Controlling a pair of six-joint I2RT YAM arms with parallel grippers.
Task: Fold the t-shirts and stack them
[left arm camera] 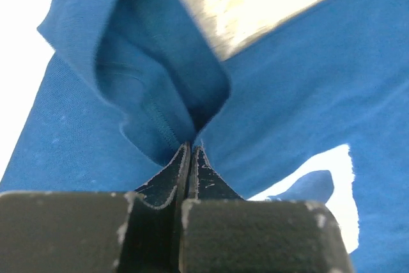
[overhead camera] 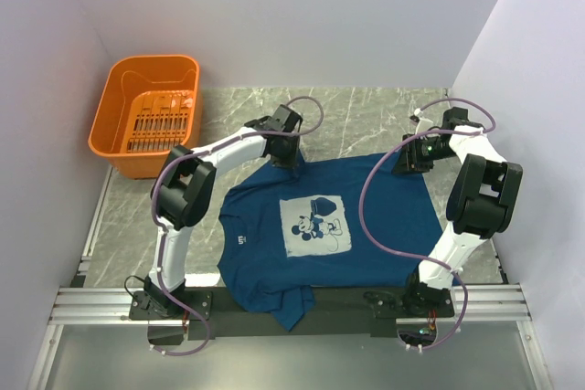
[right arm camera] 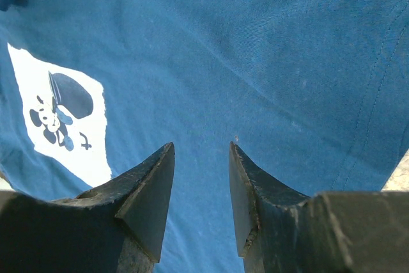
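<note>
One dark blue t-shirt (overhead camera: 366,216) lies spread print-up on the marble table, its white cartoon print (overhead camera: 315,226) in the middle. My left gripper (overhead camera: 284,156) is at the shirt's far left corner. In the left wrist view its jaws (left arm camera: 190,150) are shut on a raised fold of the blue cloth (left arm camera: 160,119). My right gripper (overhead camera: 409,163) is at the far right corner. In the right wrist view it (right arm camera: 201,148) is open just above the flat cloth (right arm camera: 255,55), with the print (right arm camera: 61,119) to its left. No folded shirt is in view.
An orange plastic basket (overhead camera: 119,139) stands at the back left of the table. One part of the shirt (overhead camera: 292,308) hangs over the near edge onto the arm rail. White walls close in both sides and the back.
</note>
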